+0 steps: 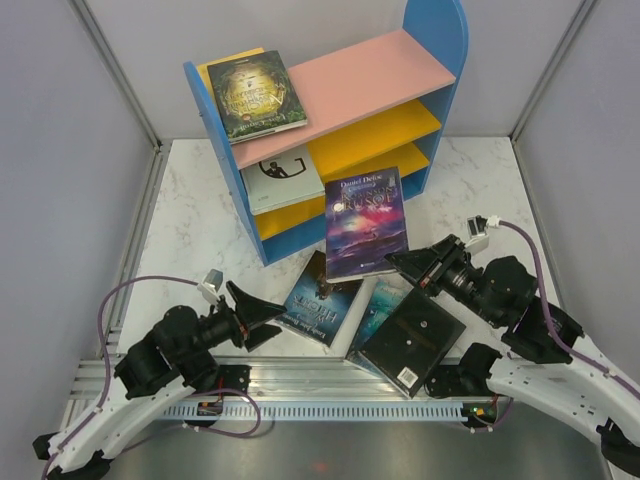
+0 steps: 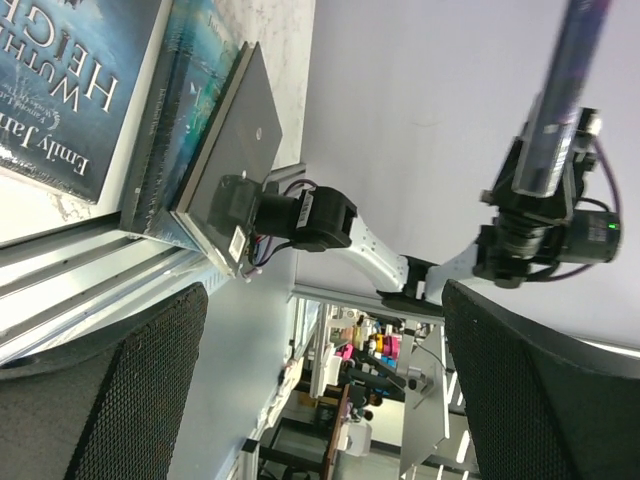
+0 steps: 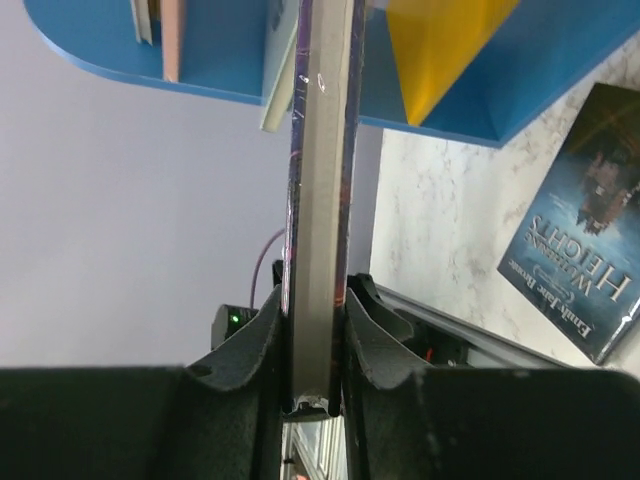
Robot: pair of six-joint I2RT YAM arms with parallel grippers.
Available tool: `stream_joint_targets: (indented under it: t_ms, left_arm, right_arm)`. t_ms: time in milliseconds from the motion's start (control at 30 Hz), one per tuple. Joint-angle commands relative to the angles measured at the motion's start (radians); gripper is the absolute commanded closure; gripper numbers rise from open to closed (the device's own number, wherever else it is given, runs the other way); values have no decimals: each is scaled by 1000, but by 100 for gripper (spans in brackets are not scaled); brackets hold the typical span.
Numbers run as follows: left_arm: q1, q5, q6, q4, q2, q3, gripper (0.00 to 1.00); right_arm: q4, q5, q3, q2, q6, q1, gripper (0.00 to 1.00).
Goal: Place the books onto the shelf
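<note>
Pinching purple book [image 1: 366, 215] | right claw [image 1: 396, 262] at lower edge | shelf [image 1: 350, 75] contact unclear

The top external camera sits above and behind both arms, looking down and forward over the table [image 1: 190, 210] to the shelf [image 1: 225, 150] at the far side. The left wrist camera lies low, rolled sideways, looking out through the left claw [image 2: 322, 300] past the dark blue book [image 2: 70, 90] (very near) toward the right arm [image 2: 550, 215]. The right wrist camera, also rolled, looks along the right claw [image 3: 320, 300] and the purple book [image 3: 320, 200] to the shelf. The dark blue book shows in all three views.
</note>
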Motion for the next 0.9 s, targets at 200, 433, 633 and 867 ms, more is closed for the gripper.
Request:
stream_joint_targets:
  t_ms: [200, 433, 633, 867]
  left_arm:
    - [0, -9, 94, -67, 35, 94, 0]
    - [0, -11, 98, -117, 3, 120, 1]
    - [-1, -34, 106, -219, -63, 163, 1]
    - [-1, -58, 140, -291, -63, 224, 1]
  right_arm:
    - [170, 104, 261, 122, -125, -1, 100]
    - [198, 65, 310, 243, -90, -12, 100]
    - [441, -95, 241, 335, 22, -84, 100]
    - [566, -204, 330, 512, 32, -93, 100]
